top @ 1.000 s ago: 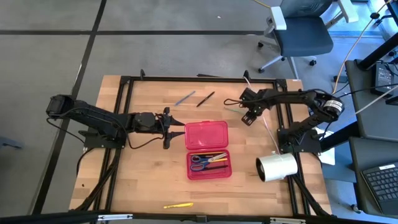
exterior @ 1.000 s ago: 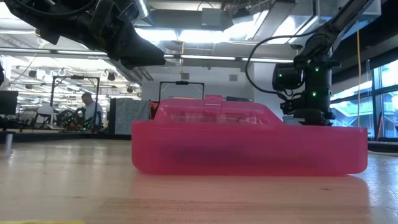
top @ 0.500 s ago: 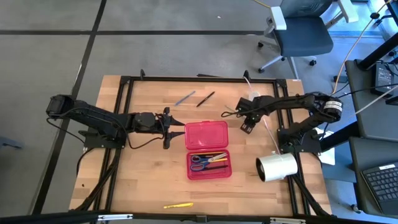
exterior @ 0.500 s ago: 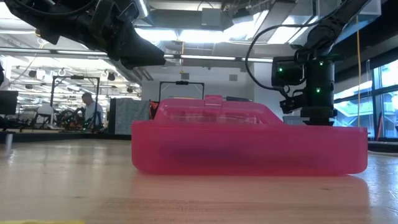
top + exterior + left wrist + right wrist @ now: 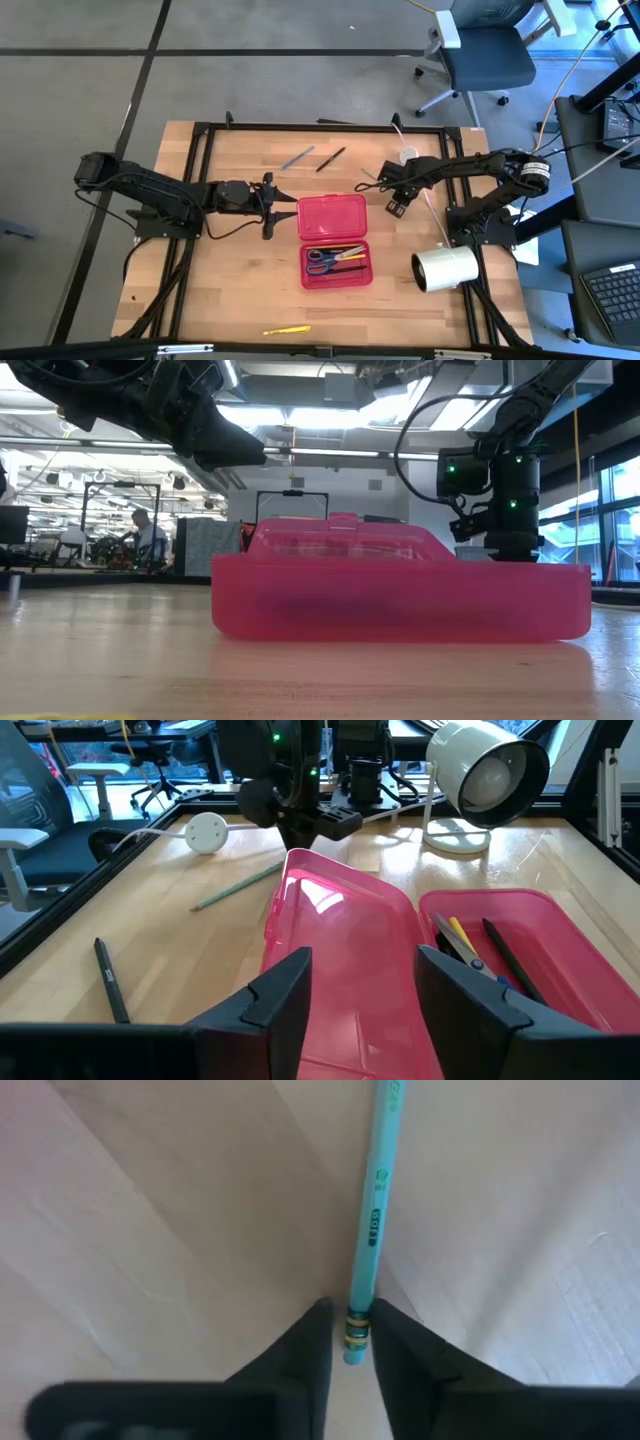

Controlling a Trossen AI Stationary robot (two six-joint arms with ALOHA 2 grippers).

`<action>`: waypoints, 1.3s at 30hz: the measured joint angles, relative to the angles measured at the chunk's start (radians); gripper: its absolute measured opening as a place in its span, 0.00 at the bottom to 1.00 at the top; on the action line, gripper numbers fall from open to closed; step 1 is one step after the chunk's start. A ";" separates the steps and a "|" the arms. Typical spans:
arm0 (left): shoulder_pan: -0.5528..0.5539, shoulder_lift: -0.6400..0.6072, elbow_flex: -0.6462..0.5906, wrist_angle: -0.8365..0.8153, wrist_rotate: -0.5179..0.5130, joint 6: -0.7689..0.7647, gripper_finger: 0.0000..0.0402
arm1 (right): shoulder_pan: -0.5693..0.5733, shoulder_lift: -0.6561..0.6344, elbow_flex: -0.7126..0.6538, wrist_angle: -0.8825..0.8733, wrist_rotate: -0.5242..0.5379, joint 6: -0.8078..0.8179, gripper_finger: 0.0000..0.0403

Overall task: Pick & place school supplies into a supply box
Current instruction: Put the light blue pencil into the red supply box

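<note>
I have the right gripper (image 5: 348, 1342) down on the table, fingers narrowed around the green pencil (image 5: 375, 1220) near its eraser end for lifting; the left gripper (image 5: 362, 995) waits wide beside the open supply box (image 5: 334, 240)

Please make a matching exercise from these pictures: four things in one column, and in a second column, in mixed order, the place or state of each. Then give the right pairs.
Things:
1. scissors
2. green pencil
3. yellow pencil
4. white lamp

Places or states:
A. lying alone near the table's front edge
B. inside the open red case
C. between the jaws of the right gripper, on the table
D. on the table to the right of the case, under the right arm

Pairs: 1-B, 2-C, 3-A, 4-D
</note>
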 joint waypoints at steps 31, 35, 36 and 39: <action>0.000 0.000 0.000 0.000 0.000 0.000 0.41 | 0.009 -0.015 -0.002 -0.029 -0.015 0.031 0.05; 0.000 0.000 0.000 0.000 0.000 0.001 0.41 | 0.019 -0.015 -0.002 -0.040 -0.015 0.032 0.05; 0.000 0.000 0.000 0.000 0.000 0.001 0.41 | 0.019 -0.015 -0.002 -0.041 -0.016 0.032 0.05; 0.000 0.000 0.000 0.000 0.000 0.000 0.41 | 0.019 -0.015 -0.002 -0.043 -0.020 0.032 0.05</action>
